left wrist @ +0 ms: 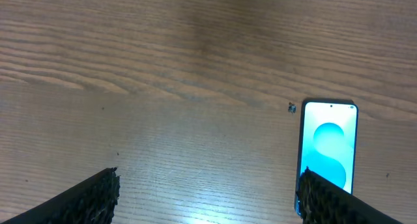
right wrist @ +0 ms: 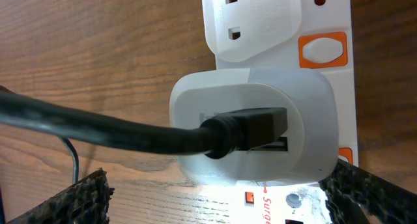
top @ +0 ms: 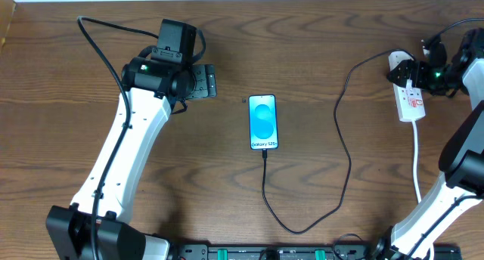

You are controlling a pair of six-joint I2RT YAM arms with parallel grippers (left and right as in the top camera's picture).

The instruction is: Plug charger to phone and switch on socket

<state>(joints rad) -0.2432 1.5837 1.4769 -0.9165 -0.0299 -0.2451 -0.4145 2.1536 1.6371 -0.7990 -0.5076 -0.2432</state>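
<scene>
the phone (top: pixel 263 122) lies flat mid-table, right of the left gripper (left wrist: pixel 208 188), which is spread wide and empty. the charger (top: pixel 349 160), thin and limp, seems seated in its lower edge, looping right to the socket (top: pixel 411 101). the right gripper (right wrist: pixel 228 198) straddles the adapter (right wrist: pixel 254 126), fingers parted. the socket's rocker (right wrist: pixel 345 155) wants a firm fingertip press, no grip.

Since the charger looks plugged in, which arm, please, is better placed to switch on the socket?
Probably right: the right gripper hovers over the socket; the left gripper is beside the phone.
</scene>
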